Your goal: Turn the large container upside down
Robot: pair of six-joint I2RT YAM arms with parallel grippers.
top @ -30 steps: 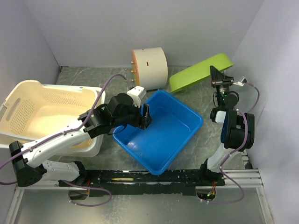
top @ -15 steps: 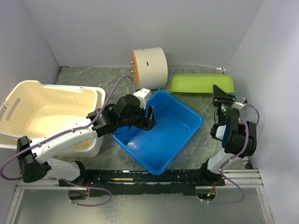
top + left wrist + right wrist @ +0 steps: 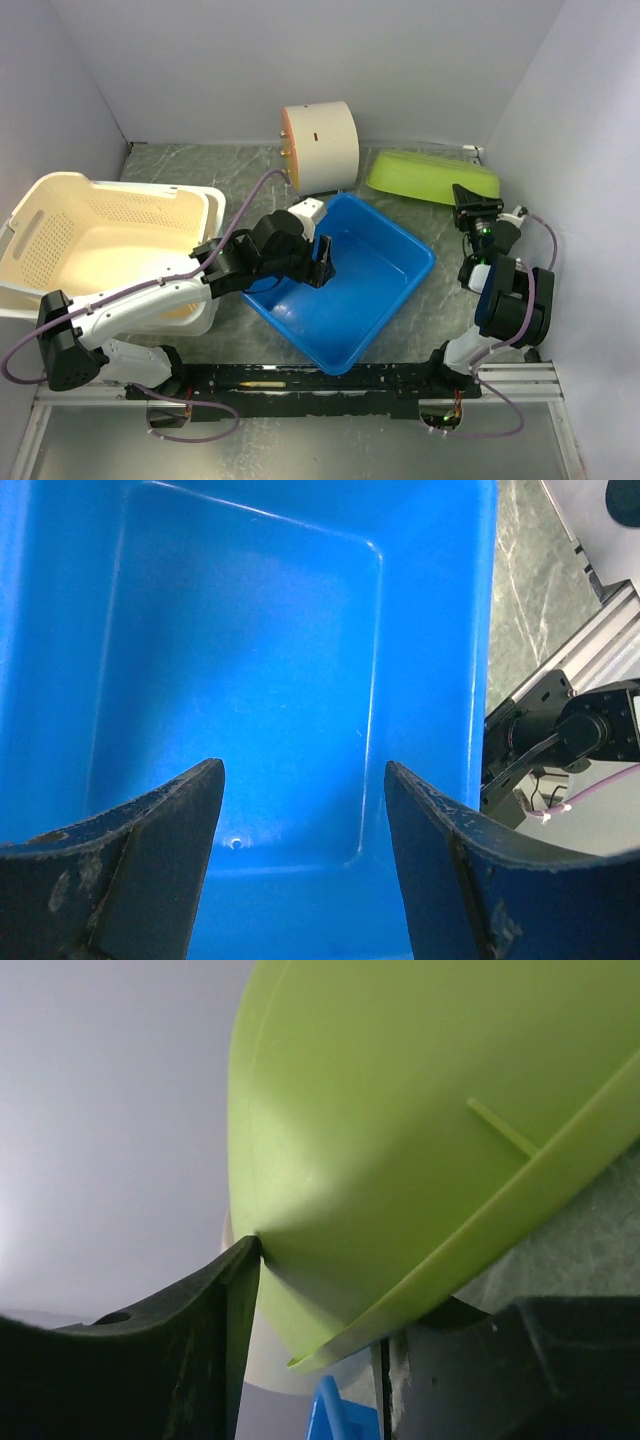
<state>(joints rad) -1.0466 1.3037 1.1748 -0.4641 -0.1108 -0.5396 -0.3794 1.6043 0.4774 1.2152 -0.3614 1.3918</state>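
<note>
A lime-green container (image 3: 430,178) is still tilted at the back right, not yet flat bottom-up. My right gripper (image 3: 468,208) is at its right end. In the right wrist view the gripper (image 3: 320,1290) has its jaws around the green container's (image 3: 400,1110) rim and wall, one finger against the wall and the other under the rim. A blue bin (image 3: 420,258) stands open side up in the middle. My left gripper (image 3: 320,258) is open and empty just above the bin's back-left part. The left wrist view shows the left gripper (image 3: 305,780) over the bin's bare floor (image 3: 250,630).
A cream perforated laundry basket (image 3: 100,230) stands at the left, right beside the left arm. A cream cylinder with an orange rim (image 3: 320,145) lies on its side at the back centre. The right wall is close to the right arm.
The right gripper has lowered the green container from steeply tilted to less tilted, not yet flat bottom-up. The left gripper has shifted a little right over the blue bin.
</note>
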